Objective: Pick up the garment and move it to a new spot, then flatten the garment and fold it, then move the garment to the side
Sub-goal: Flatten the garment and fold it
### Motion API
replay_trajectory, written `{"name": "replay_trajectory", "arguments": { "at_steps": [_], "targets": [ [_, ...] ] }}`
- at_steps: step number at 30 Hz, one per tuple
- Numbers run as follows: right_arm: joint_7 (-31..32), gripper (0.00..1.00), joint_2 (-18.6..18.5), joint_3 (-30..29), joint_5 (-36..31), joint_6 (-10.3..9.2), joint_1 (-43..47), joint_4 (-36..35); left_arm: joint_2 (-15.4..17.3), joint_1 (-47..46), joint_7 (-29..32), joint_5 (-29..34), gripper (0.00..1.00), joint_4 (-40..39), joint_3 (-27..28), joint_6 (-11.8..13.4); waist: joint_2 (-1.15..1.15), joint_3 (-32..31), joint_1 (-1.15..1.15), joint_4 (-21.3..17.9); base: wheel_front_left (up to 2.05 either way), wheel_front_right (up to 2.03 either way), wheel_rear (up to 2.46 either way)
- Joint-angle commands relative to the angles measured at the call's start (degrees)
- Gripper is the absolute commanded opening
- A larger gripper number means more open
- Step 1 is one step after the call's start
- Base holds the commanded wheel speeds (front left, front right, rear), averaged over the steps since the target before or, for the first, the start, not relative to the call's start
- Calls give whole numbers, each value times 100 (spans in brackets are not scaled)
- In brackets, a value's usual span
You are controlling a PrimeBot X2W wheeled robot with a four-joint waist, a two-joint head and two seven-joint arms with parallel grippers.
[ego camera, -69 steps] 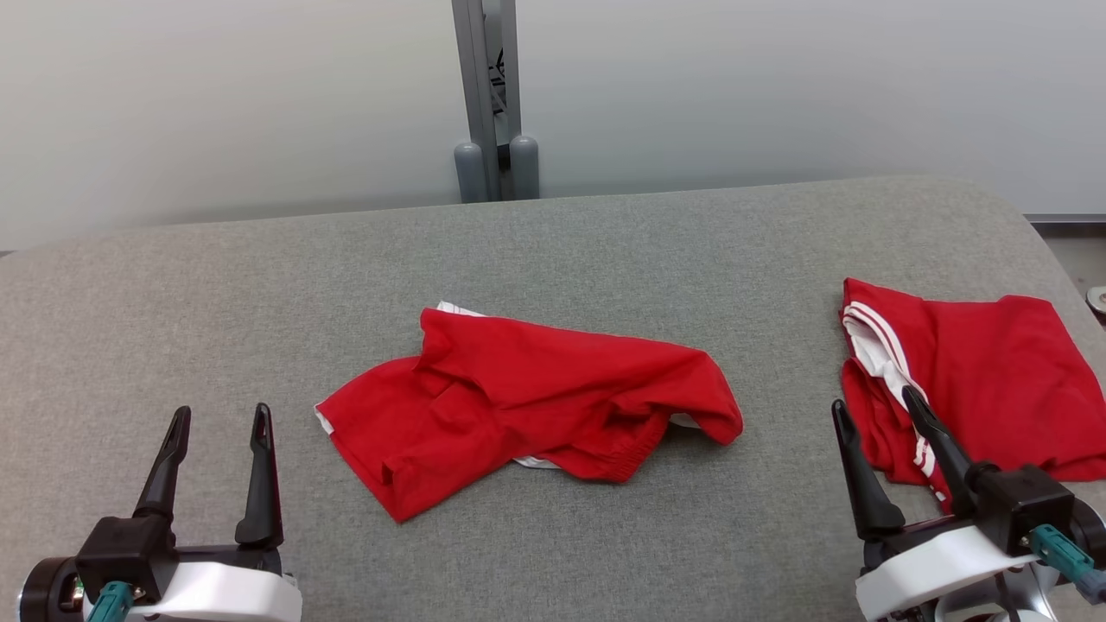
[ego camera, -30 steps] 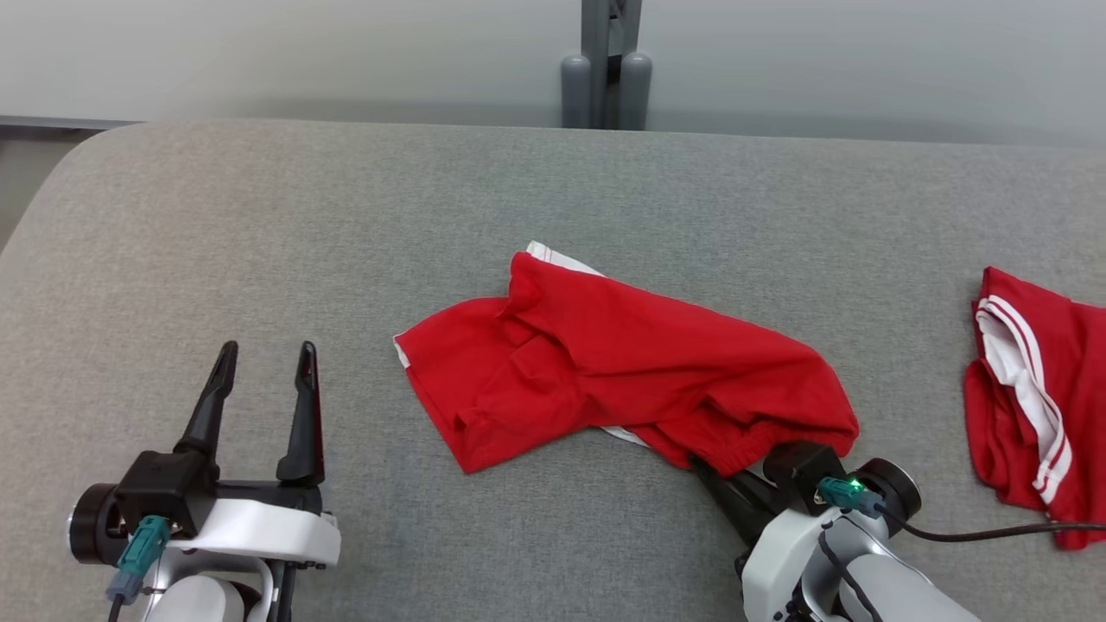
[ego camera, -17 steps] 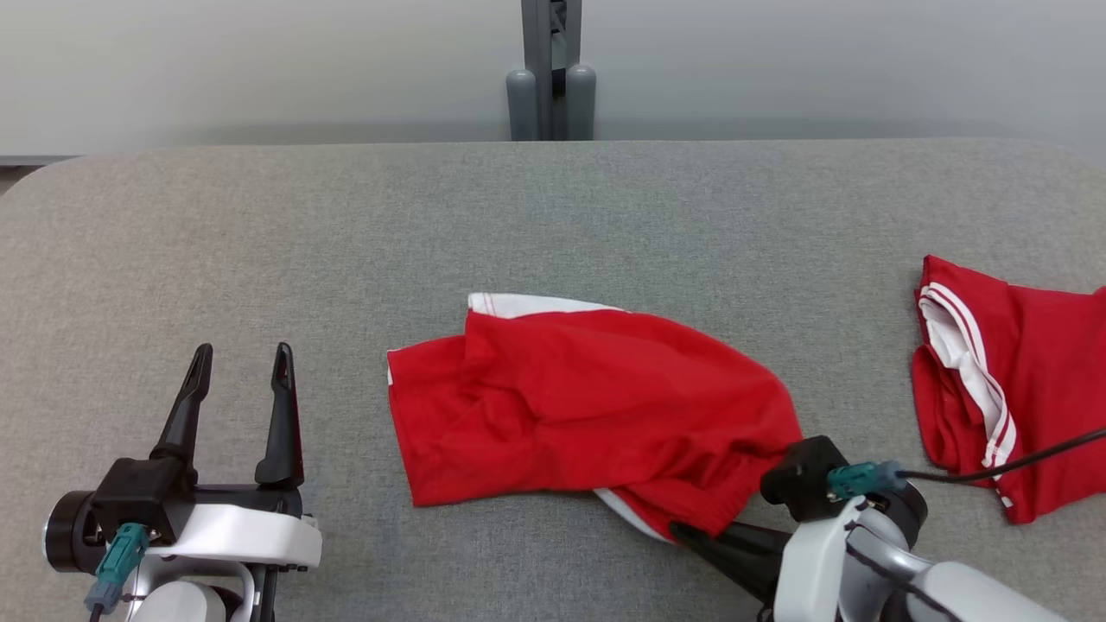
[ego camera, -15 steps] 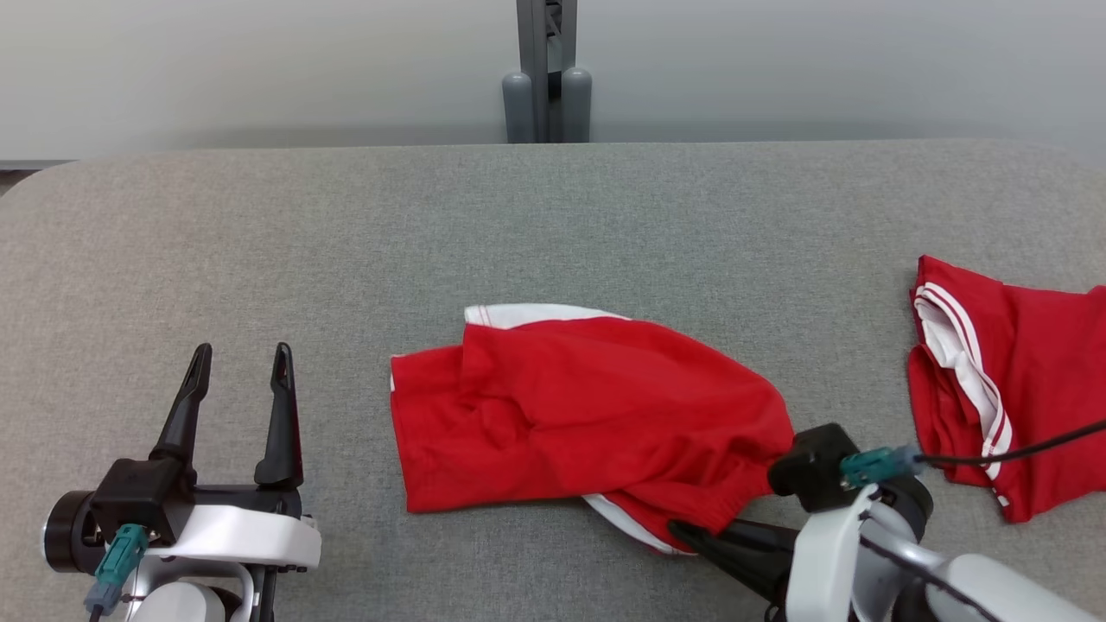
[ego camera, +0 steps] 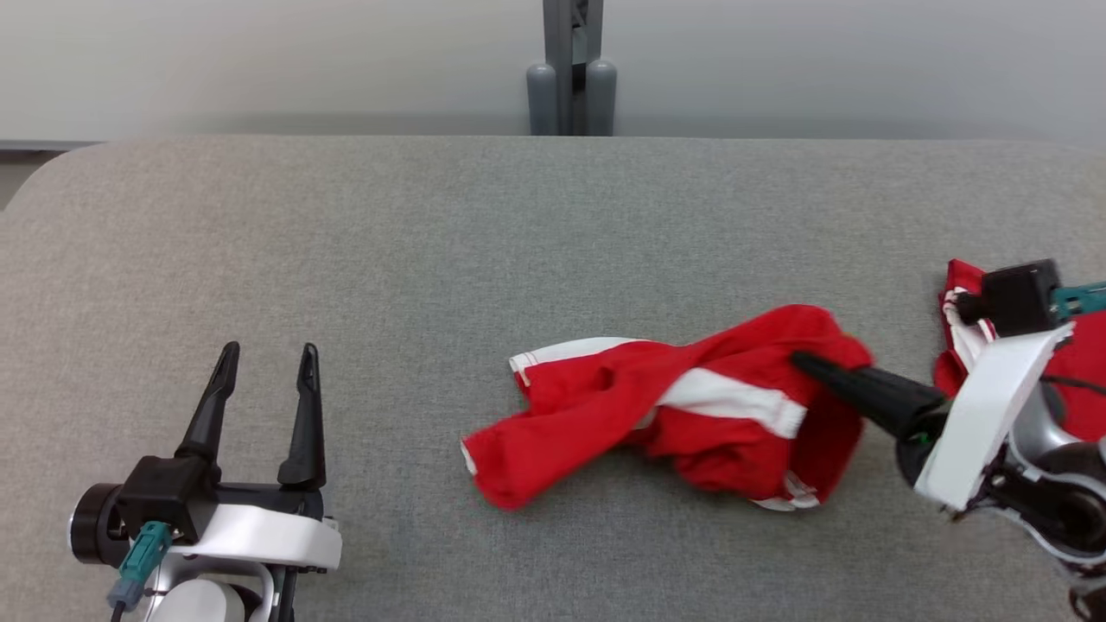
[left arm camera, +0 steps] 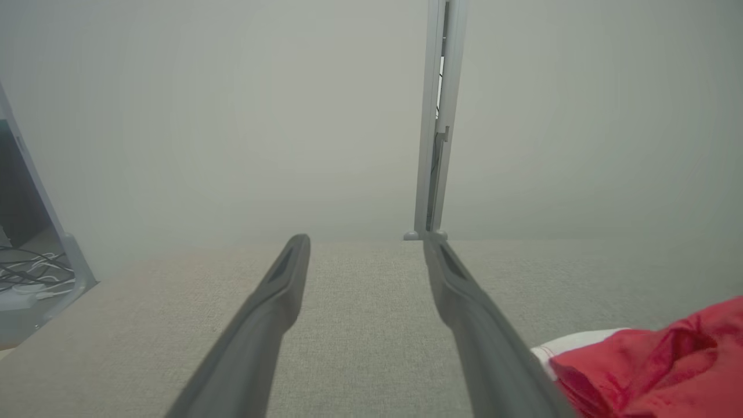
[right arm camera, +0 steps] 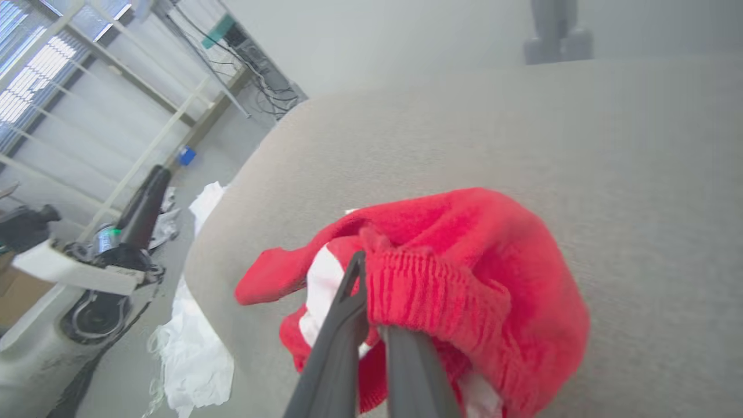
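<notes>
1. Your left end effector [ego camera: 268, 352] is sitting over the near-left part of the grey worktop [ego camera: 432, 242]. Its two dark fingers are standing well apart and gripping nothing. In the left wrist view [left arm camera: 365, 244], bare worktop is showing between them.
2. A grey post [ego camera: 570, 69] is standing at the worktop's far edge, about midway across.
3. The garment [ego camera: 691, 406], red with white bands, is lying bunched up right of the worktop's middle, well apart from your left end effector. Its left end is trailing on the surface, while its right end is bunching up around the fingers coming in from the right. In the left wrist view its edge [left arm camera: 656, 360] is showing at the lower right.
4. Your right end effector [ego camera: 804, 358] is reaching in from the right, with its fingers drawn almost together. In the right wrist view [right arm camera: 371, 313], they are pinching the ribbed red waistband of the garment [right arm camera: 464, 278].
5. A second red garment [ego camera: 1084, 363] is lying at the right edge, partly behind your right arm.
</notes>
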Motion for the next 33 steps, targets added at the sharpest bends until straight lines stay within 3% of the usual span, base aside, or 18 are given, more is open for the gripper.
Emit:
{"name": "replay_trajectory", "arguments": {
  "at_steps": [1, 4, 10, 11, 12, 20, 26, 33],
  "targets": [
    [65, 0, -29, -119, -32, 3, -98, 581, -36, -118, -17, 46, 100, 28, -9, -39, 0, 74, 0, 87, 0, 0, 0],
    [0, 0, 59, -163, -157, 4, -201, 1374, -72, -164, -17, 77, 100, 73, -27, -74, 0, 162, 0, 159, 0, 0, 0],
    [-371, 0, 214, 126, -329, 3, -329, 2213, -140, -273, -17, 113, 100, 110, 44, -132, 0, 310, 0, 161, 0, 0, 0],
    [-484, 38, 219, 150, -340, 3, -349, 2305, -148, -283, -17, 130, 100, 115, 49, -143, 0, 326, 0, 153, 0, 0, 0],
    [-555, 100, 231, 181, -329, 3, -349, 2398, -157, -288, -17, 145, 100, 123, 58, -153, 0, 336, 0, 144, 0, 0, 0],
    [-1105, 100, 147, 287, -54, 3, 51, 2428, -184, -322, -17, 230, 100, 147, 154, -197, 0, 287, 0, 18, 0, 0, 0],
    [-1957, 100, 16, 50, -39, 4, 674, 2133, -168, -157, -17, 294, 100, 138, 246, -194, 0, 142, 0, -110, 0, 0, 0],
    [-3523, 100, 104, -580, -966, 3, 990, 1778, -54, 7, -17, 379, 100, 114, 314, -214, 0, -33, 0, -252, 0, 0, 0]
  ]
}}
